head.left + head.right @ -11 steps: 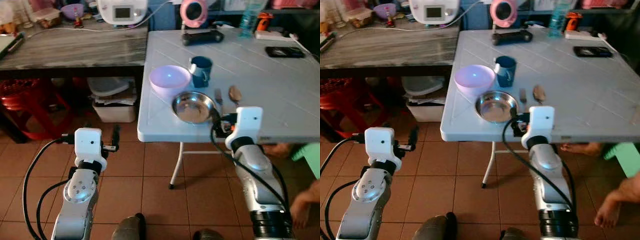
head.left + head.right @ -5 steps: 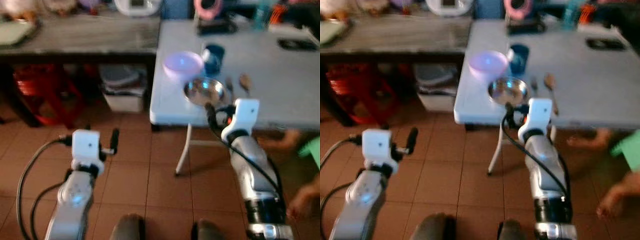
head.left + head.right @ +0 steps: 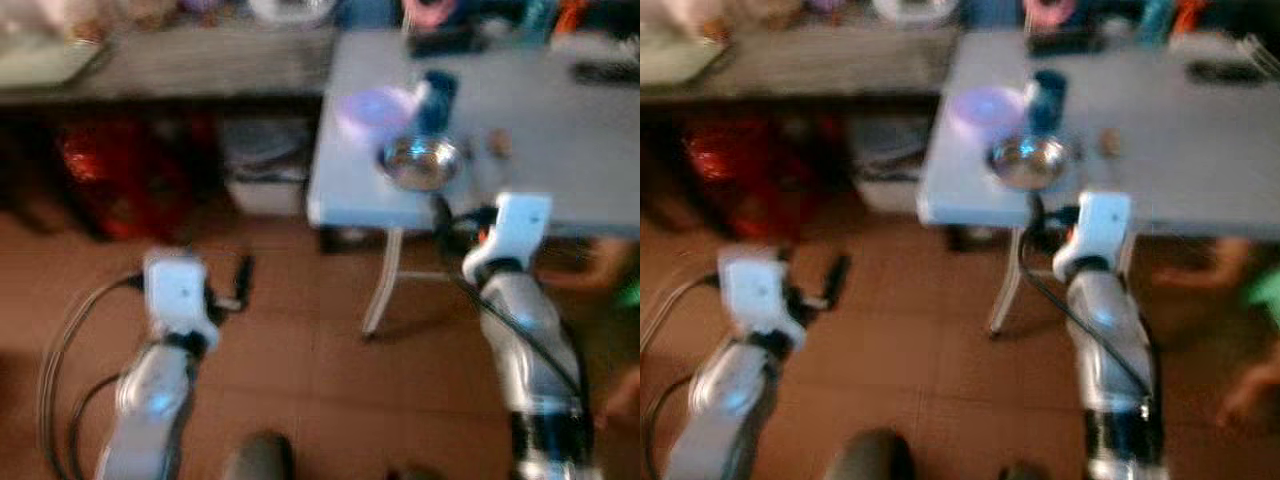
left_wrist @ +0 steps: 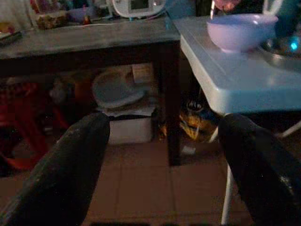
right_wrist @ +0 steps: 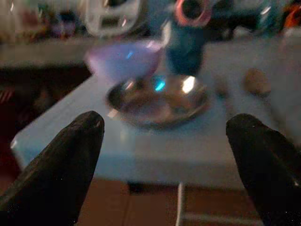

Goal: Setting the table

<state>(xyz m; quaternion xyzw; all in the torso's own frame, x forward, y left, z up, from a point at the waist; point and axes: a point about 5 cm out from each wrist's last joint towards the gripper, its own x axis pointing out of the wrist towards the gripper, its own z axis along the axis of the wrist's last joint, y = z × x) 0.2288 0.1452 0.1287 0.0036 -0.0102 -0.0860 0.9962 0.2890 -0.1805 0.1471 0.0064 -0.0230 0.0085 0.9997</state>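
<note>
1. Head views, blurred: steel bowl [image 3: 420,162] near the white table's [image 3: 560,140] near-left corner; lilac bowl [image 3: 375,105] and blue cup [image 3: 437,88] just behind it.
2. Left wrist: left gripper [image 4: 162,165] spread wide, empty, over floor.
3. Right wrist: right gripper [image 5: 164,165] spread wide, empty, facing steel bowl.

Both of my head views are smeared with motion. On the white table [image 3: 560,130], the purple bowl [image 3: 375,105], the blue cup [image 3: 437,88] and the steel bowl [image 3: 420,162] are soft blobs, and the small brown thing [image 3: 497,143] beside the steel bowl is too blurred to name. The dark shapes along the table's far edge run off the top of the picture. In my right wrist view the steel bowl [image 5: 157,100] is blurred and my right gripper's fingers [image 5: 56,174] are cut off at the lower edge. My left gripper's fingers [image 4: 66,174] are cut off likewise.
</note>
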